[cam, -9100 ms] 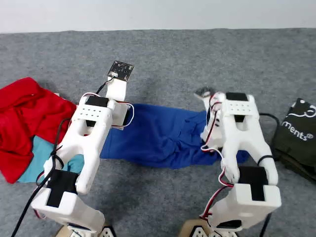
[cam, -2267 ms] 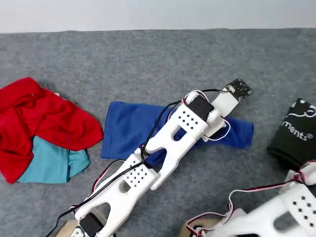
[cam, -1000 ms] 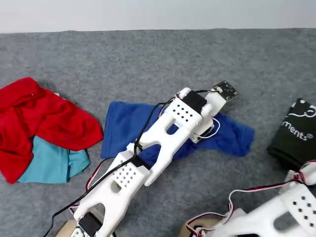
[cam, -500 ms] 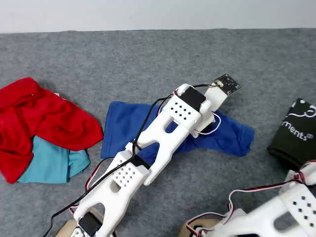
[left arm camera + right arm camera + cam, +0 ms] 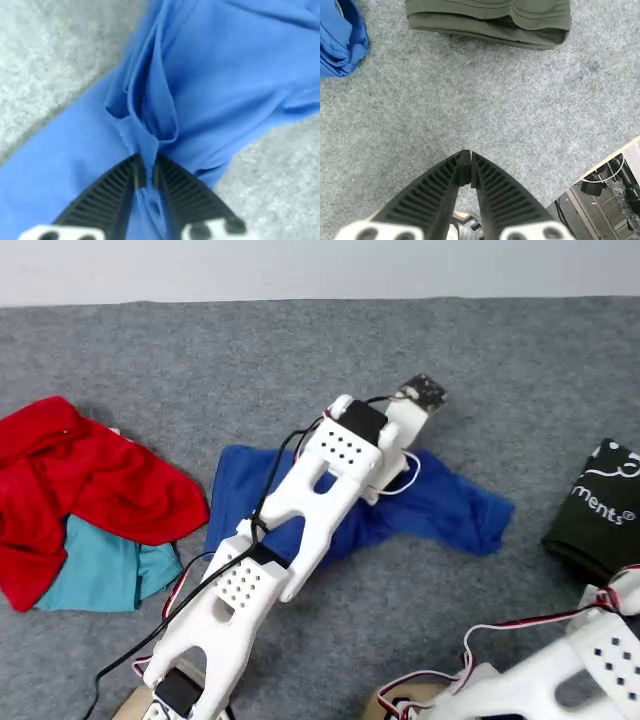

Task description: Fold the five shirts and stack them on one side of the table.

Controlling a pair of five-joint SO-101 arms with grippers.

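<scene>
Left gripper point(image 5: 145, 169) is clamping a raised fold of the blue shirt point(image 5: 455, 512), which is lying in the middle of the bench point(image 5: 300, 350). Right gripper point(image 5: 470, 165) is hanging clenched on nothing, near the folded dark shirt point(image 5: 600, 508). Red shirt point(image 5: 90, 475) and teal shirt point(image 5: 95, 580) are lying heaped at the opposite side.

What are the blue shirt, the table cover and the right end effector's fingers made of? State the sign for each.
The blue shirt: soft matte knit, likely cotton; it creases and shows stitched seams.
The table cover: grey felt or low carpet, by its fuzzy nap.
The right end effector's fingers: black matte plastic, probably; ribbed faces.
</scene>
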